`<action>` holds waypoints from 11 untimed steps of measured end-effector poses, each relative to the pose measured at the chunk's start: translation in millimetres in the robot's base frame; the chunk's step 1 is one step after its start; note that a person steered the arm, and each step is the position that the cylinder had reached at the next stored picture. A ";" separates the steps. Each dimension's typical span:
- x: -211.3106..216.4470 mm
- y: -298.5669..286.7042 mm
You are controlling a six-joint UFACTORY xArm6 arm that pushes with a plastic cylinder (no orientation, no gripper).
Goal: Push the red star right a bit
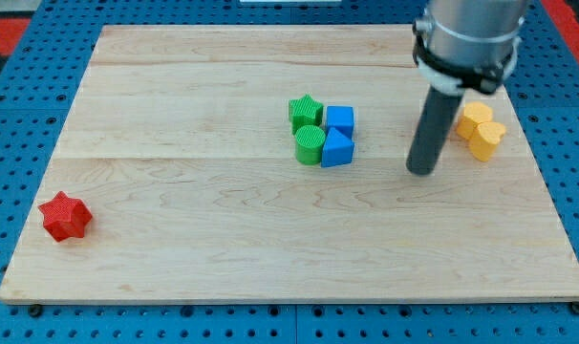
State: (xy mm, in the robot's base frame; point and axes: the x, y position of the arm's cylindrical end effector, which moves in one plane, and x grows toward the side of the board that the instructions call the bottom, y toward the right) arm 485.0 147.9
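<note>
Red star [65,216] near board's [223,258] left edge, toward view's bottom. My tip [422,171] far to its right, beside yellow blocks [482,130]. No pincer fitted; bare rod, holding nothing.

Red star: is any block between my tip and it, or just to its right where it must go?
No. The red star sits alone; the green and blue blocks lie above the line from my tip.
</note>
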 end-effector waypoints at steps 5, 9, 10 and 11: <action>133.6 -357.9; 80.2 -452.5; 35.0 -452.8; 28.4 -409.0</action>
